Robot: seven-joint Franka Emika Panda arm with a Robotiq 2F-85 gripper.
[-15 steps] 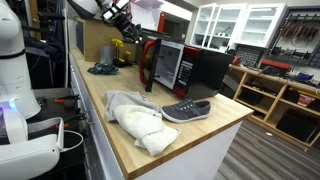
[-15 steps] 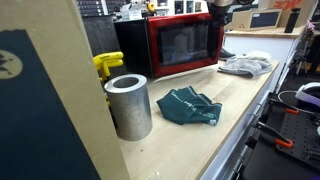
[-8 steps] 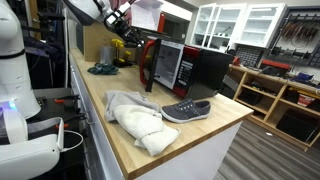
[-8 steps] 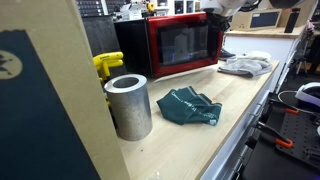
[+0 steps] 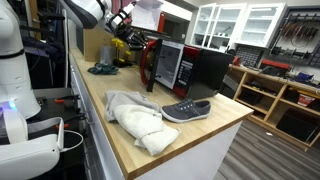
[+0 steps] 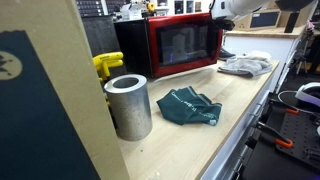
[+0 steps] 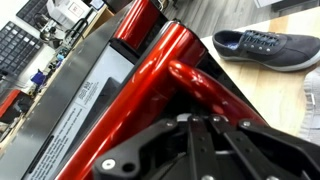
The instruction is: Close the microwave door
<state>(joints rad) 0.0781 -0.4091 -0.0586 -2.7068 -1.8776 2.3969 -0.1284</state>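
The microwave (image 5: 190, 68) stands at the back of the wooden counter; its glossy red front also shows in an exterior view (image 6: 170, 45). The microwave door (image 5: 150, 62), a red frame around dark glass (image 6: 185, 42), stands well away from the front. In the wrist view its red top edge (image 7: 240, 100) splits from the casing with a dark gap between, so it looks well open. My gripper (image 5: 128, 24) hovers above and beside the microwave's top corner (image 6: 222, 10). Its black fingers (image 7: 195, 125) lie close together, holding nothing.
A grey shoe (image 5: 186, 110) (image 7: 258, 47) and a white cloth (image 5: 135, 118) lie near the counter's front end. A teal cloth (image 6: 190, 106), a metal cylinder (image 6: 128, 105) and a yellow object (image 6: 107, 65) sit near the microwave. White cabinets and shelves stand beyond the counter.
My gripper has moved slightly down and sideways at the microwave's top corner. The door has not visibly moved.
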